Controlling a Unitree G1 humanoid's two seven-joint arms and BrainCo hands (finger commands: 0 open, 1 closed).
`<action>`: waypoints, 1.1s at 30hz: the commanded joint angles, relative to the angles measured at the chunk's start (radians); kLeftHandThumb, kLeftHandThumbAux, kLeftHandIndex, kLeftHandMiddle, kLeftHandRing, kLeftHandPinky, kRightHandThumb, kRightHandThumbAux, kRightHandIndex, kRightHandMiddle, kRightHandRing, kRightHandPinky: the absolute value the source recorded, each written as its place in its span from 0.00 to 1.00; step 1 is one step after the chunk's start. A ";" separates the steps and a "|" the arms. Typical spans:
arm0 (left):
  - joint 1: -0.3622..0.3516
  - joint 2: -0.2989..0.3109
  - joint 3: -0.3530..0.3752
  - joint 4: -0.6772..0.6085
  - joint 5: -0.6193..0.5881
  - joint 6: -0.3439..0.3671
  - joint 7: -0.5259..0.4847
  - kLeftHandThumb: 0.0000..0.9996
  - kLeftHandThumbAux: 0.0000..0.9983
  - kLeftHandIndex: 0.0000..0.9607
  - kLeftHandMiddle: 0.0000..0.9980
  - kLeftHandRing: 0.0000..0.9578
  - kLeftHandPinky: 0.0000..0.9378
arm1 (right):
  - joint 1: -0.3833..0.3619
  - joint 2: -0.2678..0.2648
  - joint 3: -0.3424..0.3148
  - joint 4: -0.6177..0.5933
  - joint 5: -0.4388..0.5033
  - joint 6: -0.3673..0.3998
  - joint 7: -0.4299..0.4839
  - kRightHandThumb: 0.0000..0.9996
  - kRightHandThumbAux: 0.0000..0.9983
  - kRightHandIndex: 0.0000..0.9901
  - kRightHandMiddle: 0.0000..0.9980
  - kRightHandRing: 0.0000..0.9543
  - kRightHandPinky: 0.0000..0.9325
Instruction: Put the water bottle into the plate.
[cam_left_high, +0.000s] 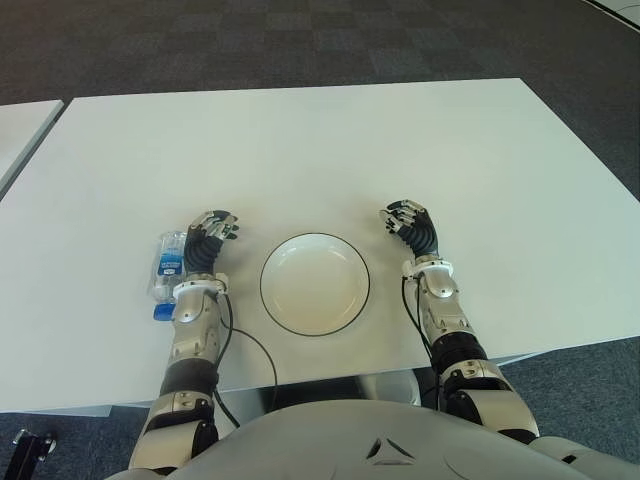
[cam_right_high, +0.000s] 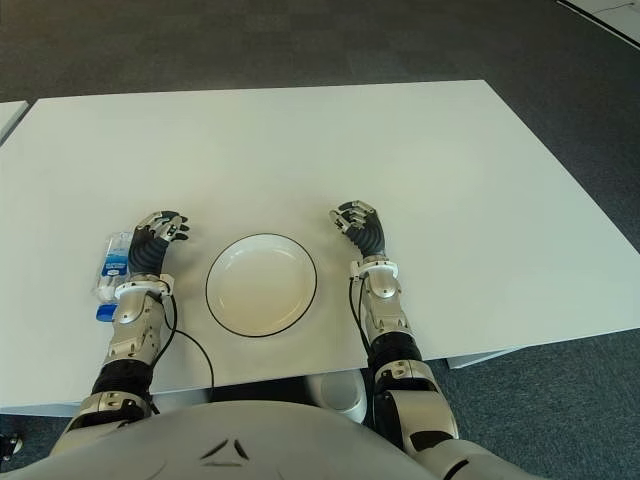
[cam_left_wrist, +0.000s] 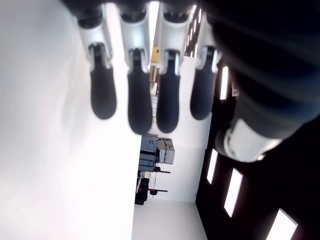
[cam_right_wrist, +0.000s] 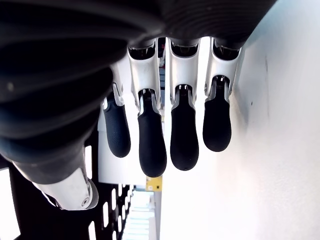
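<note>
I work in an office or lab: a plain white rectangular table on dark grey checked carpet tiles.

White table, dark grey carpet beyond, second white table edge at left

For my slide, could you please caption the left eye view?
Open left hand beside lying water bottle; empty plate between hands.
</note>
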 joint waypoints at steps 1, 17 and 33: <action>0.061 -0.021 -0.005 -0.007 -0.011 0.052 -0.015 0.84 0.67 0.46 0.47 0.54 0.55 | 0.046 0.008 0.003 0.035 0.003 0.069 -0.006 0.71 0.73 0.44 0.61 0.63 0.64; 0.208 -0.033 -0.052 -0.391 -0.026 0.093 -0.047 0.84 0.67 0.44 0.48 0.59 0.60 | 0.044 0.008 0.004 0.042 0.007 0.058 -0.005 0.71 0.73 0.44 0.61 0.63 0.65; 0.444 -0.095 -0.146 -0.853 0.482 0.042 0.219 0.83 0.68 0.43 0.49 0.59 0.60 | 0.040 0.009 0.004 0.047 0.009 0.066 0.002 0.71 0.73 0.44 0.62 0.64 0.64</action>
